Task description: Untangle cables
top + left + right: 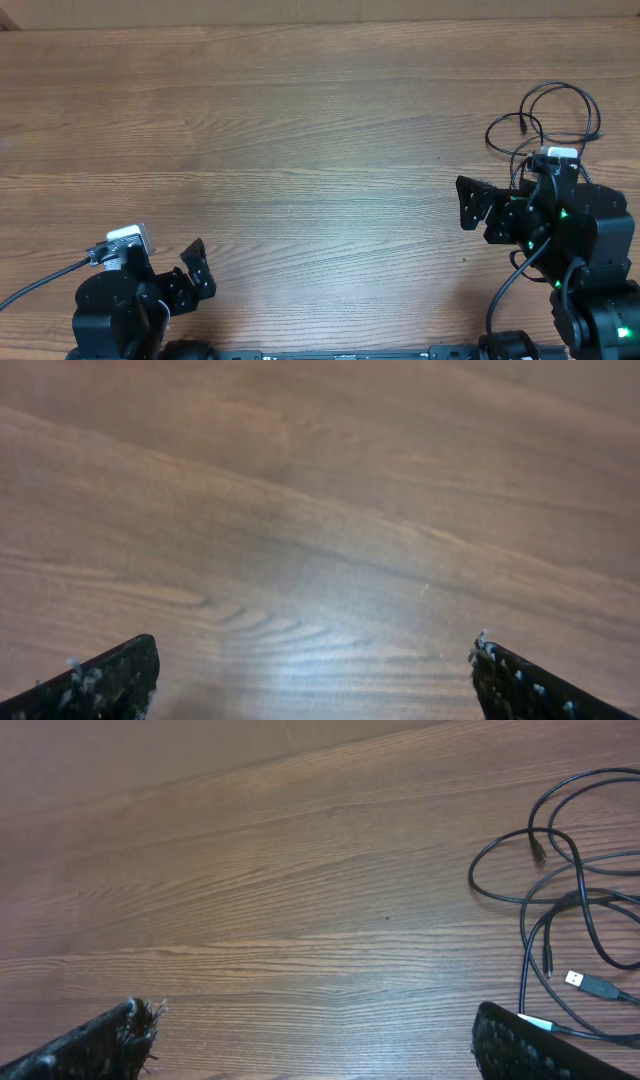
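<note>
The cables [545, 115] lie in a loose tangle of thin black loops at the table's far right, partly hidden behind my right arm. In the right wrist view the cables [560, 890] loop along the right edge, and a silvery-tipped plug [590, 984] rests just beyond my right finger. My right gripper [312, 1020] is open over bare wood, left of the tangle, with nothing between its fingers. From overhead, the right gripper [478, 205] points left. My left gripper [198, 268] sits near the front left, far from the cables; in its wrist view the left gripper [312, 655] is open and empty.
The wooden table [300, 150] spreads between the two arms. A thicker black wire [40, 285] runs off the left arm toward the left edge. The table's back edge [300, 22] runs along the top of the overhead view.
</note>
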Robot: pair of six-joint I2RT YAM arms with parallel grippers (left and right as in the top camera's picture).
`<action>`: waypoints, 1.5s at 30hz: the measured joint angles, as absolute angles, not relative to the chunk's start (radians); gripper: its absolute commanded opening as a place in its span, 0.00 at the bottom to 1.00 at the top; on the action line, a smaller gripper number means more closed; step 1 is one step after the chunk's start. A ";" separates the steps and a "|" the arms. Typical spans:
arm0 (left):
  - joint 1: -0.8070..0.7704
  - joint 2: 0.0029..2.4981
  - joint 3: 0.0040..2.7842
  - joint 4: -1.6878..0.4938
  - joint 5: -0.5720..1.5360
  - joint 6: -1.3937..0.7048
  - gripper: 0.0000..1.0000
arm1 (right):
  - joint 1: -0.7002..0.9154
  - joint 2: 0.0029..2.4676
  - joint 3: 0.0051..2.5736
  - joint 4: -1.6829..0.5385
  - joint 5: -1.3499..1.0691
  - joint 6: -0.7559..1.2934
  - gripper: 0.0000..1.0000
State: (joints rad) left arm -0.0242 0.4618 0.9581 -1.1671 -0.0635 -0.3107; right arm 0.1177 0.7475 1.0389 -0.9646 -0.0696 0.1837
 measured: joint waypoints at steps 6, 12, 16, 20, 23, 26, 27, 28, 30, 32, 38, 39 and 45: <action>-0.024 0.462 0.956 -1.244 -0.064 -0.311 1.00 | 0.118 0.751 1.039 -0.965 -0.069 0.184 1.00; -0.024 0.462 0.956 -1.253 -0.064 -0.311 0.99 | 0.118 0.751 1.039 -0.989 -0.057 0.183 1.00; -0.024 0.462 0.956 -1.253 -0.064 -0.311 1.00 | 0.118 0.730 1.036 -0.996 -0.008 0.168 1.00; -0.024 0.462 0.956 -1.253 -0.064 -0.311 1.00 | 0.118 0.669 1.019 -0.960 0.023 0.159 1.00; -0.024 0.462 0.955 -1.253 -0.064 -0.311 0.99 | 0.118 0.598 0.969 -0.846 0.036 0.156 1.00; -0.024 0.462 0.955 -1.254 -0.064 -0.311 0.99 | 0.116 0.507 0.862 -0.670 0.046 0.156 1.00; -0.024 0.462 0.954 -1.254 -0.064 -0.311 1.00 | 0.114 0.469 0.802 -0.587 0.050 0.156 1.00; -0.024 0.462 0.954 -1.254 -0.064 -0.311 0.99 | 0.112 0.440 0.758 -0.535 0.050 0.156 1.00; -0.024 0.462 0.954 -1.254 -0.063 -0.311 1.00 | 0.111 0.368 0.639 -0.387 0.056 0.156 1.00; -0.024 0.462 0.953 -1.253 -0.063 -0.311 0.99 | 0.111 0.300 0.530 -0.258 0.056 0.156 1.00; -0.024 0.462 0.952 -1.257 -0.064 -0.311 1.00 | 0.111 0.131 0.256 0.095 0.058 0.156 1.00; -0.024 0.462 0.952 -1.257 -0.064 -0.311 1.00 | 0.111 0.107 0.206 0.149 0.059 0.155 1.00; -0.024 0.462 0.952 -1.257 -0.063 -0.311 1.00 | 0.094 0.032 0.065 0.277 0.059 0.156 1.00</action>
